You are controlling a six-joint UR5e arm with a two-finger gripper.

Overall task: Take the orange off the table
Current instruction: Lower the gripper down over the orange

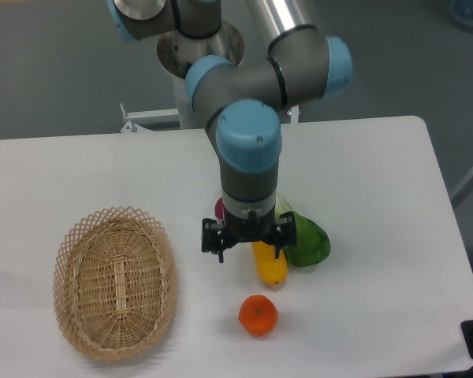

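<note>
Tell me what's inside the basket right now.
The basket looks empty; only its woven bottom shows. The orange sits on the table, outside the basket. The near wall hides nothing obvious.

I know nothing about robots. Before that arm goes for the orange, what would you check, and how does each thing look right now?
1. Orange in plain sight, nothing on it: ok.
2. Orange apart from the yellow fruit: ok.
3. Gripper empty: ok.
4. Fingers spread wide enough for the orange: ok.
5. Gripper above the orange: not ok, it hangs over the yellow fruit, farther back.
6. Basket clear of the path: ok.
</note>
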